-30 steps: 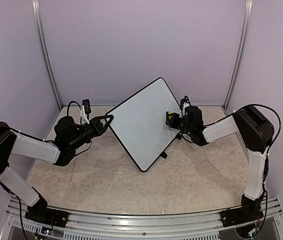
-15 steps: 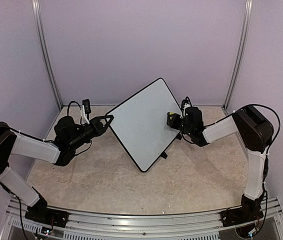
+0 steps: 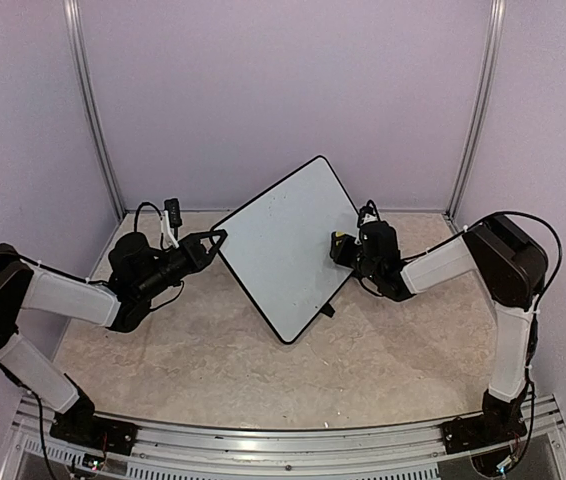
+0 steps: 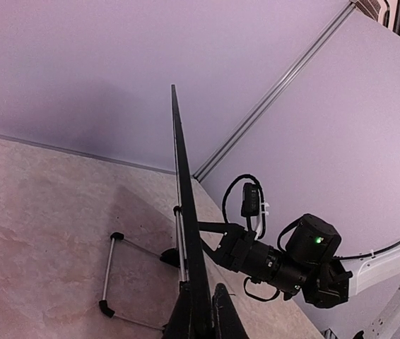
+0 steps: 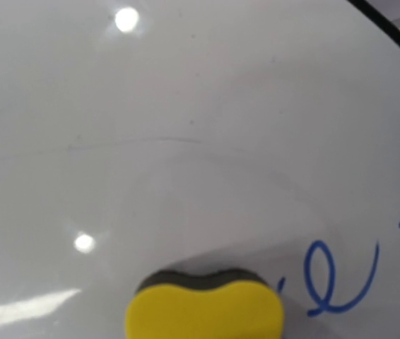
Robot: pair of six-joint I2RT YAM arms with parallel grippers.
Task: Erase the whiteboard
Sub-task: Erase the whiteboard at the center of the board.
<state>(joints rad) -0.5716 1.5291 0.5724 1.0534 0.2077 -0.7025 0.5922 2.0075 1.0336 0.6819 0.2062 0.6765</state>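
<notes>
The whiteboard (image 3: 281, 245) stands tilted on its corner in the middle of the floor, white with a black rim. My left gripper (image 3: 220, 237) is shut on its left edge; in the left wrist view the board (image 4: 184, 226) is edge-on between my fingertips (image 4: 222, 314). My right gripper (image 3: 343, 246) holds a yellow sponge (image 3: 338, 241) with a dark pad against the board's right part. In the right wrist view the sponge (image 5: 205, 311) is pressed on the board (image 5: 186, 106) just left of blue handwritten marks (image 5: 334, 282); the right fingers are hidden there.
The board's silver wire stand (image 4: 108, 275) sticks out behind it, with a foot (image 3: 328, 311) at its lower right edge. Purple walls with metal posts (image 3: 93, 110) close in the back and sides. The floor is beige stone (image 3: 383, 350).
My right gripper with the sponge has shifted slightly left and down across the board. The left gripper and the board have stayed put.
</notes>
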